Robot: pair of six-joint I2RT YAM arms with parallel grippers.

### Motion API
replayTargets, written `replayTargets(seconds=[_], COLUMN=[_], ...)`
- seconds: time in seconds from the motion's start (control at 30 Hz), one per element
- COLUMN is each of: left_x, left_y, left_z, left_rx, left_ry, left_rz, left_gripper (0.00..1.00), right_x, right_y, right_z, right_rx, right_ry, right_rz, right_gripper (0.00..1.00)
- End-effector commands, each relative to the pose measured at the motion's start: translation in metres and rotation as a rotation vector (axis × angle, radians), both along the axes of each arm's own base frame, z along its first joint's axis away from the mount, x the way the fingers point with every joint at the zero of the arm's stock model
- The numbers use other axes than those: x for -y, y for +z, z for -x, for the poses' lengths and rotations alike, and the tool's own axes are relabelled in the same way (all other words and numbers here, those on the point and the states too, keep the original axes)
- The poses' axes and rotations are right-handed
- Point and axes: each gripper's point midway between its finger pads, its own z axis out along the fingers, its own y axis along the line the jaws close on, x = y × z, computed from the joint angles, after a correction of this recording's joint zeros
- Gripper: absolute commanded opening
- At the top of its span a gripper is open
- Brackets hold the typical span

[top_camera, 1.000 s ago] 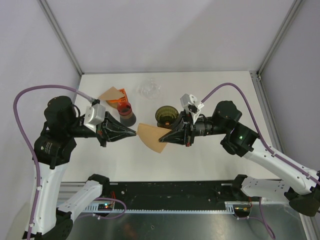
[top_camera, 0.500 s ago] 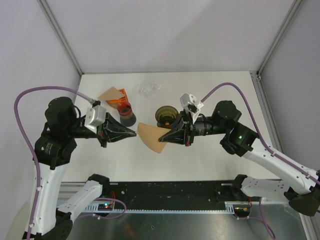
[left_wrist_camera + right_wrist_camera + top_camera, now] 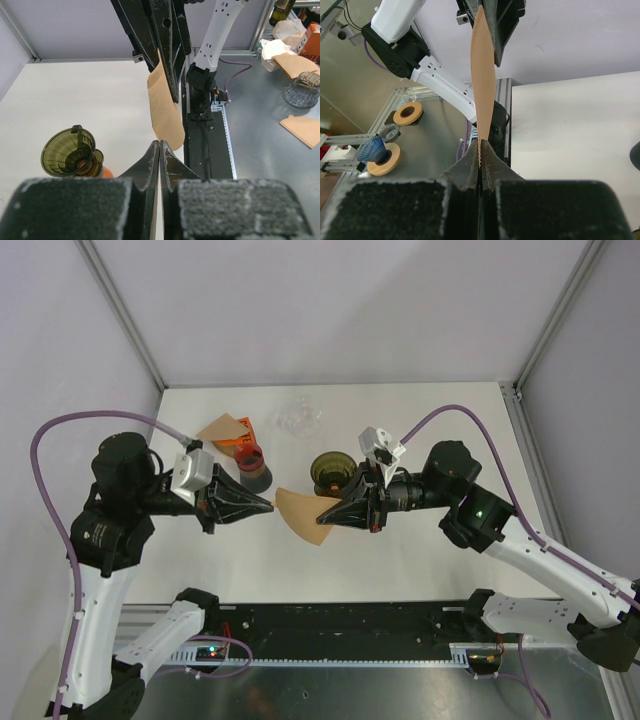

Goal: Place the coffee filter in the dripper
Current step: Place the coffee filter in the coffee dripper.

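Note:
A brown paper coffee filter (image 3: 300, 515) hangs in the air between the two arms, edge-on in the right wrist view (image 3: 482, 75). My right gripper (image 3: 322, 518) is shut on its right edge (image 3: 480, 141). My left gripper (image 3: 272, 506) is shut, and its tips (image 3: 160, 142) sit right at the filter's (image 3: 165, 120) left corner with nothing showing between them. The olive-green dripper (image 3: 330, 470) stands on the table just behind the filter, and it shows at the lower left of the left wrist view (image 3: 67, 152).
A red and black cup-like object (image 3: 252, 468) stands left of the dripper. A stack of brown filters (image 3: 222, 428) lies behind it. A clear glass piece (image 3: 298, 420) sits at the back centre. The white table (image 3: 420, 560) ends at a black rail (image 3: 340, 620) in front.

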Motion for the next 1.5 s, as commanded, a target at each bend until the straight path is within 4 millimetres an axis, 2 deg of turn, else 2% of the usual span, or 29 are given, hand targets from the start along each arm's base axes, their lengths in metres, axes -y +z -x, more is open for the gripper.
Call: replayTargets(seconds=[0.0,0.1,0.27,0.43,0.47,0.63,0.7,1.07,1.47], left_x=[0.0006,0.0005,0.0007,0.001,0.0011,0.0012,0.0011,0.0011,0.0027], left_y=[0.0078,0.0075,0.0102,0.0099,0.0096,0.0101,0.0101,0.0171,0.0122], left_z=[-0.0011,-0.0024,0.0014,0.0024,0.0023,0.0037,0.0037,0.003,0.0061], left_rx=[0.025,0.019,0.023,0.023,0.021,0.024,0.024,0.014,0.02], left_ry=[0.004,0.012,-0.005,-0.013,-0.014,-0.02,-0.021,-0.01,-0.04], left_rz=[0.003,0.002,0.007,0.009,0.008,0.01,0.01,0.015,0.015], left_gripper=[0.05,0.08,0.18,0.2,0.2,0.03,0.01,0.0,0.0], right_x=[0.002,0.002,0.0022,0.0028,0.003,0.0034,0.0038,0.0015,0.0019], right_y=[0.0224,0.0225,0.0228,0.0241,0.0244,0.025,0.0255,0.0217,0.0216], right_z=[0.0049,0.0053,0.0056,0.0065,0.0067,0.0066,0.0066,0.01,0.0113], right_rx=[0.046,0.046,0.048,0.051,0.051,0.053,0.055,0.046,0.046], right_ry=[0.02,0.022,0.024,0.026,0.026,0.026,0.025,0.059,0.059], right_rz=[-0.058,-0.059,-0.06,-0.064,-0.065,-0.066,-0.068,-0.058,-0.056], right_gripper=[0.0,0.0,0.0,0.0,0.0,0.0,0.0,0.0,0.0])
